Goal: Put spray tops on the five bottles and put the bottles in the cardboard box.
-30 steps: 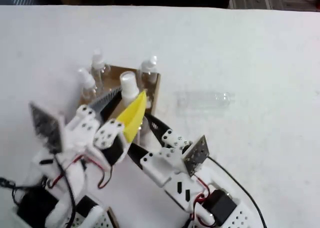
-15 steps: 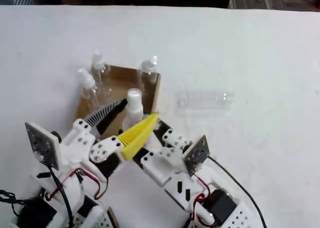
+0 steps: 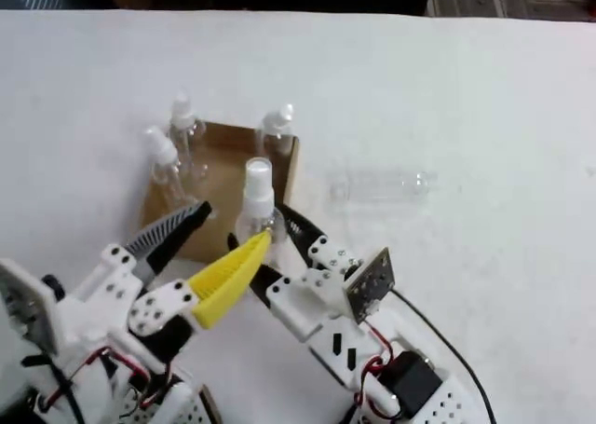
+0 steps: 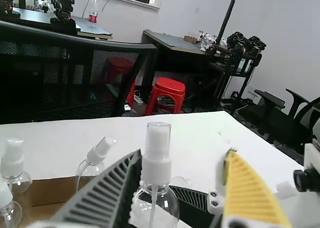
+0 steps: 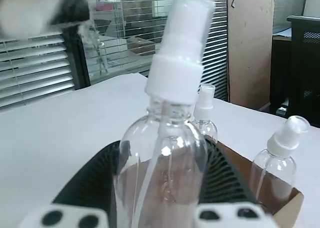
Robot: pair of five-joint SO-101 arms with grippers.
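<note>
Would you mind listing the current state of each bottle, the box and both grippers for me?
left gripper: open, empty.
right gripper: shut on held bottle.
held bottle: upright, spray top on.
boxed bottles: three, upright, spray tops on.
lying bottle: on its side outside the box, no spray top.
cardboard box: open, holding three bottles.

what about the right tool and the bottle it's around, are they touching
Touching. In the right wrist view the bottle sits wedged between the black ribbed pads of the right tool, with no gap on either side.
</note>
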